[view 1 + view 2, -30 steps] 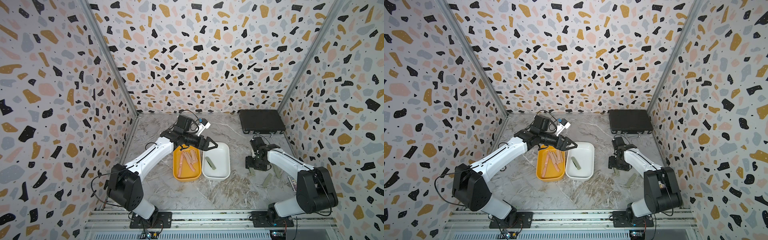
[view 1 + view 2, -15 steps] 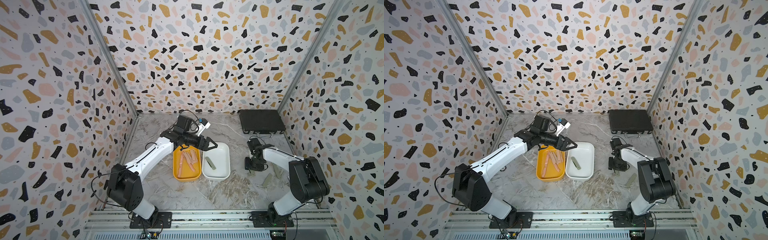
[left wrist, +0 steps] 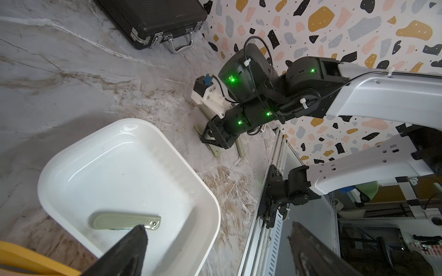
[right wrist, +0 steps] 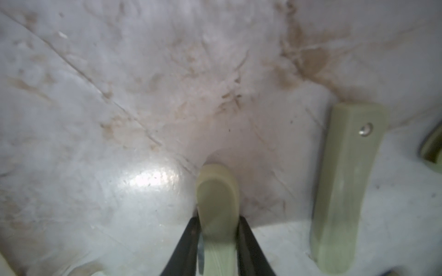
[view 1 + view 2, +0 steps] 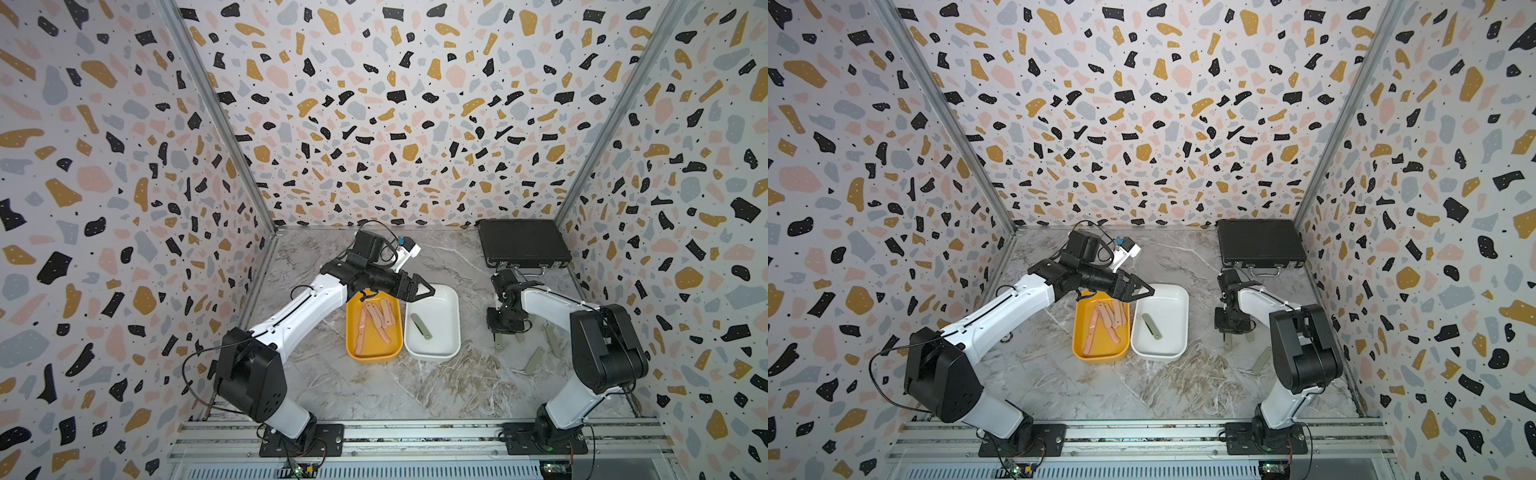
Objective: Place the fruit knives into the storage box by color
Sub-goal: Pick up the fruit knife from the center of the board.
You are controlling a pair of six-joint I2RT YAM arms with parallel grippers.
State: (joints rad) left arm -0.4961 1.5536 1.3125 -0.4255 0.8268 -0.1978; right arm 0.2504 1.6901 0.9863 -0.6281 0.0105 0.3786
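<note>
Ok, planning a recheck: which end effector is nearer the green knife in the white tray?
Left. The left end effector hangs open over the white tray, near that green knife; the right end effector is clear of the tray, shut on a second green knife.

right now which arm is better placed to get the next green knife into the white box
Right. The right gripper pinches a green knife on the table, more green knives beside it. The left gripper hangs open and empty above the white box.
</note>
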